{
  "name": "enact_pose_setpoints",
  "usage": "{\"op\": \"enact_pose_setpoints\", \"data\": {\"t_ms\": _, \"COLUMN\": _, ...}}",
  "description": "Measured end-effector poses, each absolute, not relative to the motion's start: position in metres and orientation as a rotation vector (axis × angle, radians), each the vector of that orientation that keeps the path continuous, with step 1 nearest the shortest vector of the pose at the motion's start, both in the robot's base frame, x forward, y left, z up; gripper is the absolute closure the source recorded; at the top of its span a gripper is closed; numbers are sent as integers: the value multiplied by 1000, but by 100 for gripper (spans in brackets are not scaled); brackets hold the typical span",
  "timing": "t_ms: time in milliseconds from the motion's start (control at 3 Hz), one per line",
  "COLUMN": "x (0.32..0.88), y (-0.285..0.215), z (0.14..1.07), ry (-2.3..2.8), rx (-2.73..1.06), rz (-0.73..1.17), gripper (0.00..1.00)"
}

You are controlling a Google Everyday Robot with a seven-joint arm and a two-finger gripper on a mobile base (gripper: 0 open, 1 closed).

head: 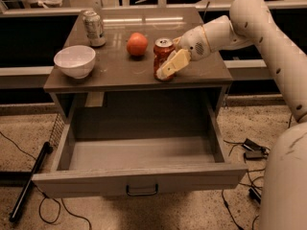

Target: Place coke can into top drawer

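Note:
The red coke can (pixel 162 51) stands upright on the table top, right of centre near the front edge. My gripper (pixel 169 61) reaches in from the right and is open around the can, with one cream finger (pixel 174 63) lying across its front right side; the other finger is hidden behind the can. The can's base still rests on the table. The top drawer (pixel 139 181) is pulled fully open below the table top. Its inside is bare, and its front panel carries a small dark handle (pixel 142 190).
On the table top (pixel 115 71) are an orange fruit (pixel 137 44) just left of the can, a white bowl (pixel 75 60) at the left and a silver-and-green can (pixel 93 28) at the back left. Cables and a black rod (pixel 29 182) lie on the floor.

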State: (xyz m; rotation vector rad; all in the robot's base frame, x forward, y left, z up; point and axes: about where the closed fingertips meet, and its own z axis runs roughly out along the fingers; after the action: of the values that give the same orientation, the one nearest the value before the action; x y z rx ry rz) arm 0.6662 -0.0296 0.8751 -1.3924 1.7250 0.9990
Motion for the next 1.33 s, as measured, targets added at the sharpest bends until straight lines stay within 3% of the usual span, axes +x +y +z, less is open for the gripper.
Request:
{"op": "enact_pose_setpoints", "data": {"t_ms": 1000, "x": 678, "y": -31, "z": 888, "ry": 1501, "rx": -1311, "rz": 953, "gripper": 0}}
{"op": "enact_pose_setpoints", "data": {"t_ms": 1333, "x": 677, "y": -26, "z": 887, "ry": 1497, "rx": -1318, "rz": 959, "gripper": 26}}
